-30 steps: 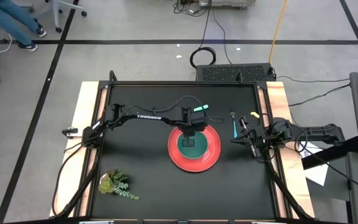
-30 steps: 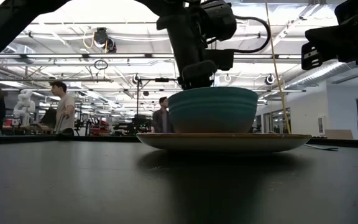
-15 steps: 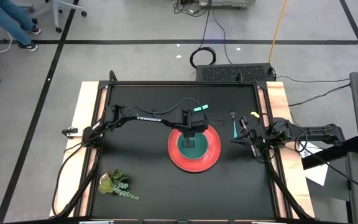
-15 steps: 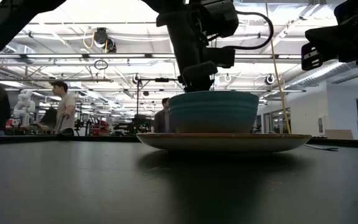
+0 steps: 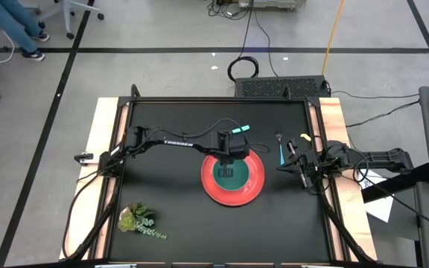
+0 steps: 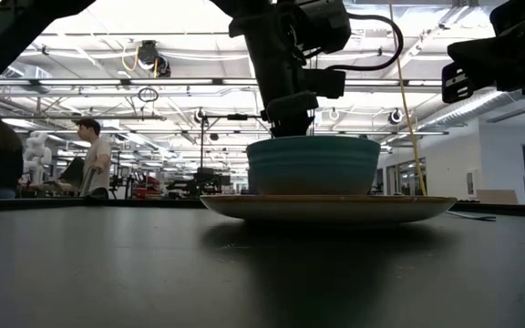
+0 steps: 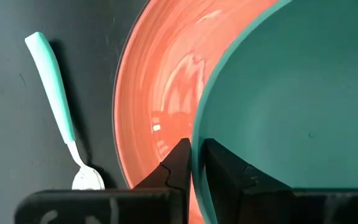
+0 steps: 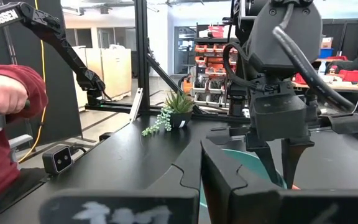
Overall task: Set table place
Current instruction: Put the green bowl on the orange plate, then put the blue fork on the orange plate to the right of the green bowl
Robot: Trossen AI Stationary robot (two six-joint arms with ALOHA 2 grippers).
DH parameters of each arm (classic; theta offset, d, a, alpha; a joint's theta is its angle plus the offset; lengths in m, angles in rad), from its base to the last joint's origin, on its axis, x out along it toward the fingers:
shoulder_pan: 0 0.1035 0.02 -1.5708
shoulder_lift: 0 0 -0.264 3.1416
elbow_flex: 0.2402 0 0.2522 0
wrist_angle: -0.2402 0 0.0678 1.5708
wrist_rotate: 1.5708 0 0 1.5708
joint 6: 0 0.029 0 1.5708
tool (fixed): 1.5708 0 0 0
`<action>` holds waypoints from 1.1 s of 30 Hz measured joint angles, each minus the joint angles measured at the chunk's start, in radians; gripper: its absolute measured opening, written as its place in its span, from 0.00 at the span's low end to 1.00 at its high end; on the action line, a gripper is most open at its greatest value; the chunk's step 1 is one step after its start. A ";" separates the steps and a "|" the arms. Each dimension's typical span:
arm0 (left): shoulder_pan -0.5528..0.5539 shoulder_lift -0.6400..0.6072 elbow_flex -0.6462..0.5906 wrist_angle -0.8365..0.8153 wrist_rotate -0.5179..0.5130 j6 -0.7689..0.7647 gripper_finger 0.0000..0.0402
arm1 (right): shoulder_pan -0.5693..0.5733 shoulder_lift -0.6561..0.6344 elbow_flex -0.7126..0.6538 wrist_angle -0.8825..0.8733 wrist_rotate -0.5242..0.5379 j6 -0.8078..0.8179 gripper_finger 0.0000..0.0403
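Nearest the front edge of the table (image 5: 162,186): plant sprig (image 5: 140,220), left corner, untouched. Mid-table: red plate (image 5: 252,190) with teal bowl (image 5: 222,179) sitting in it. Left gripper (image 5: 227,170) is over the bowl, jaws pinching the bowl's rim (one finger inside, one outside, wrist view shows it clean). Just behind the plate: teal-handled spoon (image 7: 58,118) flat on the black top. Right side: blue-handled fork (image 5: 281,149) beside the plate, right gripper (image 5: 290,156) near it, jaws pressed together, holding nothing.
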 joint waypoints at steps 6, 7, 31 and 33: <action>0.001 0.002 -0.003 -0.011 0.035 -0.012 0.19 | 0.000 0.000 0.000 0.000 0.000 0.001 0.00; 0.000 0.002 -0.003 -0.011 0.045 -0.017 0.21 | 0.000 0.000 0.000 0.000 0.000 0.001 0.00; 0.001 -0.013 -0.002 0.003 0.045 0.003 0.38 | 0.000 0.000 0.000 0.000 0.000 0.001 0.00; 0.002 -0.027 -0.002 0.003 0.045 0.003 0.38 | 0.000 0.000 0.000 0.000 0.000 0.001 0.00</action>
